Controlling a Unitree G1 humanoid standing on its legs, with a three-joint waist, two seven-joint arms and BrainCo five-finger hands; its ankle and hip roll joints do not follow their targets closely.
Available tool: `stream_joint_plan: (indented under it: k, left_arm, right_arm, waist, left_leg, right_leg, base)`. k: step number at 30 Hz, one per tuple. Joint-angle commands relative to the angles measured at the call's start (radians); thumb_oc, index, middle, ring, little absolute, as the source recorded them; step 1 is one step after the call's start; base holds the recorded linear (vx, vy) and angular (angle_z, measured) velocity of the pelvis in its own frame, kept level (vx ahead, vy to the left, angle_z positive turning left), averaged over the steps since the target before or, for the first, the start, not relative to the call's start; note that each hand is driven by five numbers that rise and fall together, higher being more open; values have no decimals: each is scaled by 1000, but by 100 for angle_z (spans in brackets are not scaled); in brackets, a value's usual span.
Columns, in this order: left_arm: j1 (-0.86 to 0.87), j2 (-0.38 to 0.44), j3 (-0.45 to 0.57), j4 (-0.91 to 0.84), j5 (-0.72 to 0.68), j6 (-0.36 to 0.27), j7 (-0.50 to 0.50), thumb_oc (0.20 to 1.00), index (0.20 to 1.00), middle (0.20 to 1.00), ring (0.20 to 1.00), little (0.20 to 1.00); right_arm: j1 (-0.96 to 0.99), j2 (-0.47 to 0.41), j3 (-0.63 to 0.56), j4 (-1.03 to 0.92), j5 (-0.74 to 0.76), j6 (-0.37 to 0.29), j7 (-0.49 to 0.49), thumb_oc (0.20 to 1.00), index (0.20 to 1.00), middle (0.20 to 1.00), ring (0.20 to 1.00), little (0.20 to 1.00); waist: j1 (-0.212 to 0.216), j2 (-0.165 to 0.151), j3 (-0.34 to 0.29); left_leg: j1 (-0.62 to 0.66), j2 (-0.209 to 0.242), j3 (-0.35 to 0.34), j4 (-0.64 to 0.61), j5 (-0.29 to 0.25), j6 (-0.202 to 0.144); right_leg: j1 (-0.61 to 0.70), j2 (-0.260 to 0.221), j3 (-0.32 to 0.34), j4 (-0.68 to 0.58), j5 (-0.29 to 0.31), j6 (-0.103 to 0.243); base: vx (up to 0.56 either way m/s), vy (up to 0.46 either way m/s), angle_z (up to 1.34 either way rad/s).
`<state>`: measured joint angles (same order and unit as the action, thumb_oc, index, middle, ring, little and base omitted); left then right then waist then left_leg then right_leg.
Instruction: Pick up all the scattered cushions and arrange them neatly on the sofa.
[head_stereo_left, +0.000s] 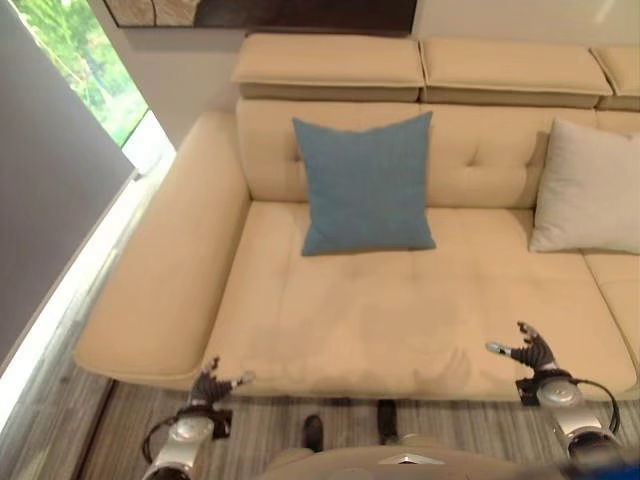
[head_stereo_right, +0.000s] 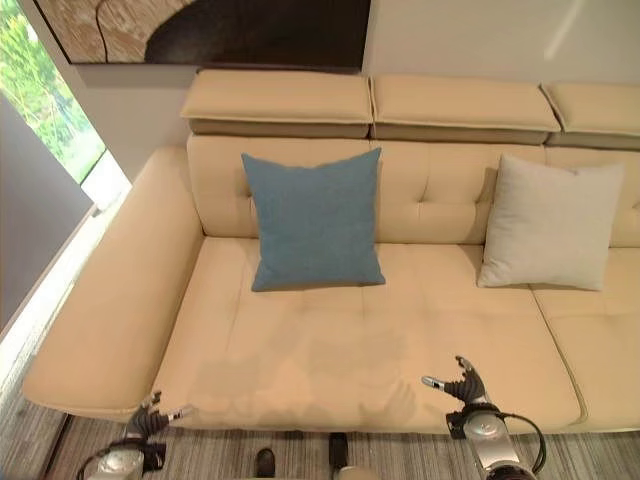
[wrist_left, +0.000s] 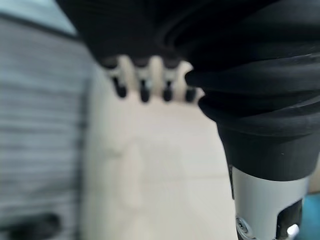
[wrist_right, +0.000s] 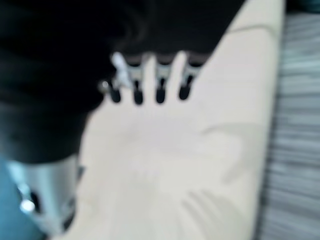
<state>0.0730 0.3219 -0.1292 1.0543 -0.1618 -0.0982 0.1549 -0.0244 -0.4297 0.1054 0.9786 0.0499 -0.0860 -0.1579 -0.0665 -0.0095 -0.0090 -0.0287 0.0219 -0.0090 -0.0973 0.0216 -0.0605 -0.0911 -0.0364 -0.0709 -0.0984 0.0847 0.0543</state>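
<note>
On the sofa (head_stereo_right: 330, 370): one blue cushion (head_stereo_right: 314, 220), one beige cushion (head_stereo_right: 552, 224)

My left hand (head_stereo_left: 208, 388) and right hand (head_stereo_left: 533, 352) are showing silver fingers (wrist_right: 160, 80) ending in dark tips, each hand's back and wrist wearing a black ribbed cover (bulky, like a bellows), which is giving way to a smooth silver-grey thumb with small screws.
</note>
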Motion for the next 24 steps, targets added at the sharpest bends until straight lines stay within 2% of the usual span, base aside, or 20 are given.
stream_joint_plan:
  k: [1, 4, 8, 9, 10, 11, 14, 16, 17, 19, 20, 22, 23, 24]
  left_arm:
    - [-68, 4, 13, 64, 92, 13, -7, 1000, 1000, 1000, 1000, 1000]
    - [-65, -7, 12, 121, 116, 25, -1, 1000, 1000, 1000, 1000, 1000]
    - [-81, -8, 1, 153, 126, 30, 3, 1000, 1000, 1000, 1000, 1000]
    - [-80, -13, 0, 156, 130, 33, 0, 1000, 1000, 1000, 1000, 1000]
    - [-84, -17, -5, 154, 133, 31, 0, 1000, 1000, 1000, 1000, 1000]
    - [-101, -27, -11, 146, 116, 27, 2, 1000, 1000, 1000, 1000, 1000]
    - [-116, -38, -21, 140, 101, 27, -1, 1000, 1000, 1000, 1000, 1000]
    - [-126, -45, -44, 136, 108, 30, -8, 1000, 1000, 1000, 1000, 1000]
    - [-133, -40, -54, 132, 120, 28, -10, 1000, 1000, 1000, 1000, 1000]
    - [-140, -33, -64, 130, 136, 22, -12, 1000, 1000, 1000, 1000, 1000]
    - [-139, -31, -61, 129, 139, 23, -14, 1000, 1000, 1000, 1000, 1000]
    - [-143, -20, -64, 123, 140, 24, -15, 1000, 1000, 1000, 1000, 1000]
    - [-143, -20, -64, 123, 140, 24, -15, 1000, 1000, 1000, 1000, 1000]
    - [-141, -15, -66, 123, 146, 25, -15, 1000, 1000, 1000, 1000, 1000]
  right_arm:
    - [-29, -25, 12, 41, -28, -21, 9, 1000, 1000, 1000, 1000, 1000]
    - [-9, 4, 14, 140, -29, -8, 15, 1000, 1000, 1000, 1000, 1000]
    - [2, 30, 11, 234, -18, 1, 16, 1000, 1000, 1000, 1000, 1000]
    - [5, 36, 11, 252, -15, 7, 19, 1000, 1000, 1000, 1000, 1000]
    - [0, 35, 19, 263, -21, 9, 17, 1000, 1000, 1000, 1000, 1000]
    - [-19, 31, 22, 271, -14, 15, 15, 1000, 1000, 1000, 1000, 1000]
    - [-22, 32, 19, 265, -9, 23, 15, 1000, 1000, 1000, 1000, 1000]
    - [-38, 41, 20, 275, -2, 34, 21, 1000, 1000, 1000, 1000, 1000]
    - [-52, 49, 28, 276, -8, 37, 24, 1000, 1000, 1000, 1000, 1000]
    - [-65, 60, 40, 284, -22, 38, 25, 1000, 1000, 1000, 1000, 1000]
    - [-67, 65, 44, 283, -26, 37, 25, 1000, 1000, 1000, 1000, 1000]
    - [-75, 72, 47, 291, -38, 46, 24, 1000, 1000, 1000, 1000, 1000]
    - [-75, 72, 47, 291, -38, 46, 24, 1000, 1000, 1000, 1000, 1000]
    - [-78, 71, 50, 295, -42, 46, 22, 1000, 1000, 1000, 1000, 1000]
  waist:
    - [3, 10, -16]
    - [1, 10, -9]
    - [-1, 8, 7]
    - [3, 1, 4]
    - [8, -5, 8]
    - [18, -23, 28]
    - [13, -20, 39]
    - [0, -21, 52]
    - [0, -27, 67]
    - [8, -29, 75]
    - [13, -28, 76]
    - [26, -23, 102]
    - [26, -22, 104]
    - [33, -14, 114]
  left_leg:
    - [58, 47, 28, 10, 21, -74]
    - [82, 56, 26, 10, 19, -75]
    - [78, 78, 19, 10, 49, -88]
    - [82, 81, 15, 13, 36, -80]
    - [77, 73, -7, 45, 22, -71]
    - [32, 7, -107, 175, -43, -50]
    - [37, -40, -188, 199, -66, -27]
    - [37, -76, -185, 159, -97, -1]
    - [30, -100, -165, 146, -103, 13]
    - [26, -116, -136, 130, -102, 24]
    - [24, -117, -123, 125, -100, 27]
    - [2, -117, -85, 137, -83, 35]
    - [4, -116, -85, 138, -85, 35]
    - [-4, -111, -71, 138, -74, 41]
  right_leg:
    - [54, -19, -38, 11, -41, 94]
    - [83, -11, -41, 18, -55, 86]
    - [90, 6, -46, 11, -64, 77]
    - [92, 10, -42, 11, -68, 77]
    - [90, 8, -33, 11, -65, 77]
    - [67, -3, -6, 11, -45, 77]
    - [0, -5, 41, 29, 1, 83]
    - [-62, -21, 94, 48, 49, 108]
    - [-105, -33, 112, 39, 91, 137]
    - [-140, -39, 126, 19, 118, 162]
    - [-148, -40, 123, 16, 117, 165]
    - [-166, -46, 55, 77, 90, 155]
    - [-166, -45, 56, 80, 88, 154]
    - [-158, -46, 23, 138, 51, 136]
  base:
    - [0, 0, 0]
    - [-12, -62, 1]
    - [-75, -74, 18]
    - [-88, -54, 16]
    - [-185, -39, -2]
    - [-233, 22, -5]
    - [-228, 120, -57]
    - [-289, 260, -65]
    - [-322, 266, -62]
    - [-280, 235, -179]
    - [-245, 167, -160]
    - [-257, 92, -77]
    - [-227, 59, -82]
    - [-262, 80, -75]
